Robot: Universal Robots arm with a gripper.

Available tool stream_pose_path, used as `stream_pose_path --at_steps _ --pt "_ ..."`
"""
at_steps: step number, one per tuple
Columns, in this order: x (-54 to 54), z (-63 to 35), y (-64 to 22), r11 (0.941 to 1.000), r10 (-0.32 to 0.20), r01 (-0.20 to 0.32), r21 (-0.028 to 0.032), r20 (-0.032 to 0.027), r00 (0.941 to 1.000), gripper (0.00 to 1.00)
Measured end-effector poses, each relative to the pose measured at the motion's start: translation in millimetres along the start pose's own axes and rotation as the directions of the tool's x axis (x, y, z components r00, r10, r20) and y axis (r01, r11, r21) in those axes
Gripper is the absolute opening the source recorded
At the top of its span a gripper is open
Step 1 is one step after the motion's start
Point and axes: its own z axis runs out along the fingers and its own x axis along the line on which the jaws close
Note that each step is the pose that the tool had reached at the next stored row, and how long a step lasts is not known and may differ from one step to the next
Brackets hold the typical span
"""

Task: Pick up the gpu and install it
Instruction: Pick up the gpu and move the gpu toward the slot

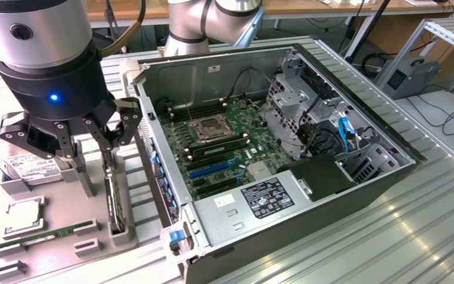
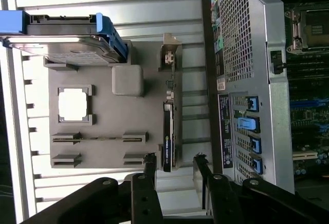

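Closest to the camera, the black end effector point(image 1: 93, 145) hangs from the arm with its fingers point(image 2: 149, 172) spread wide, gripping nothing and touching nothing. Just beneath it, and apart from the fingers, the gpu point(image 1: 113, 204) stands on its thin edge in a slot of a grey parts holder point(image 1: 69, 207). In the wrist view, the nearer end of the gpu sits in line with the gap between the two fingers. Its long axis runs straight away from them, parallel to the nearest wall of the computer case point(image 1: 211, 71). The card therefore looks lined up under the open fingers, which stand to either side of its thin edge. Also on the holder, a little further off, are a silver hard drive point(image 1: 22, 163) in a blue caddy, a square processor point(image 1: 23, 216) and a narrow green RAM stick point(image 1: 33, 239). Beyond them, on the ribbed metal surface point(image 1: 416, 225), the computer case lies open, showing a green motherboard point(image 1: 250, 127) with blue expansion slots point(image 1: 211, 170).
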Motion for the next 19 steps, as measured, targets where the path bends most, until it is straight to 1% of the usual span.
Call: stream_pose_path --at_steps 19 --pt "0.2 5.2 -0.2 1.0 0.0 0.0 0.0 0.0 1.0 0.42"
